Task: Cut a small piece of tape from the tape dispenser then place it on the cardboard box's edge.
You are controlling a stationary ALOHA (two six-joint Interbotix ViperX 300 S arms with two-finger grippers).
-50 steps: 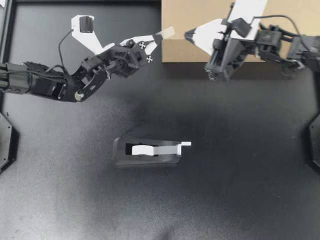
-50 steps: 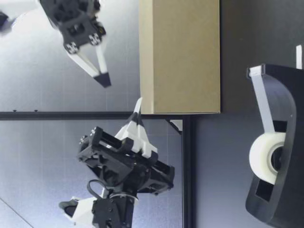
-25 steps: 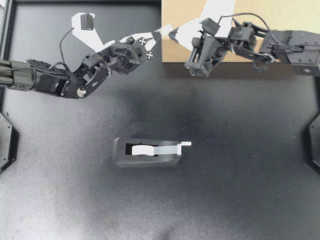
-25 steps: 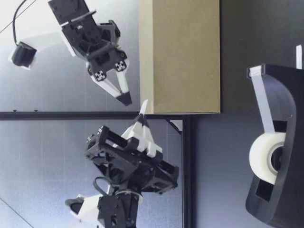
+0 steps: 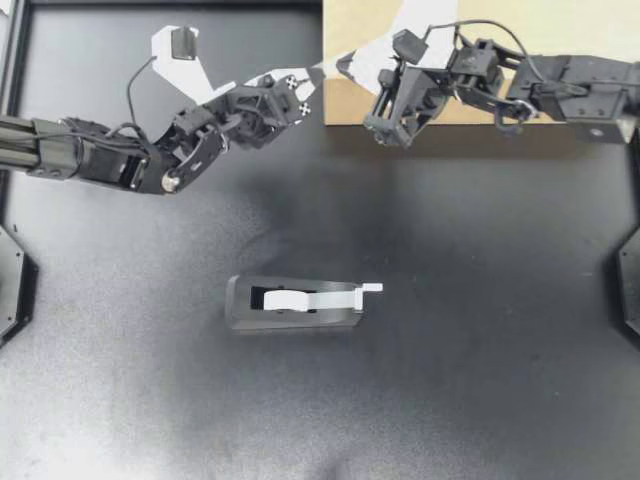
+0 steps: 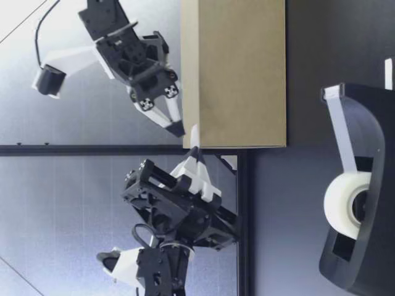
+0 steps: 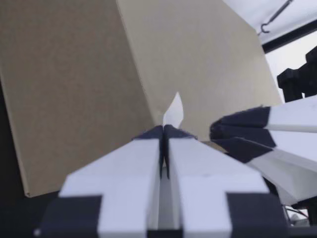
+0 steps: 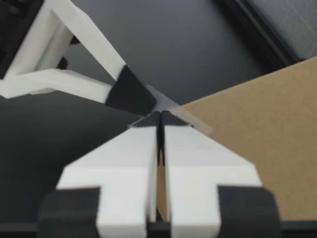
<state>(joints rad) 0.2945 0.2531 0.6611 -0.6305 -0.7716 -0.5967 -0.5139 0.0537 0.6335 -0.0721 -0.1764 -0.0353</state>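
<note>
The tape piece [image 7: 173,110] looks limp and sticky (likely to curl), wanting an end-pinch, as my left tool [image 5: 319,74] grips it; my right tool [image 5: 343,66] is clenched.

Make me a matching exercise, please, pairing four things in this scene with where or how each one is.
Things:
1. tape dispenser
2. cardboard box
3. piece of tape
4. right tool

Places or states:
A. pinched in the left tool
B. shut, tips by the cardboard box's corner
C. middle of the table
D. far edge of the table

Pairs: 1-C, 2-D, 3-A, 4-B
</note>
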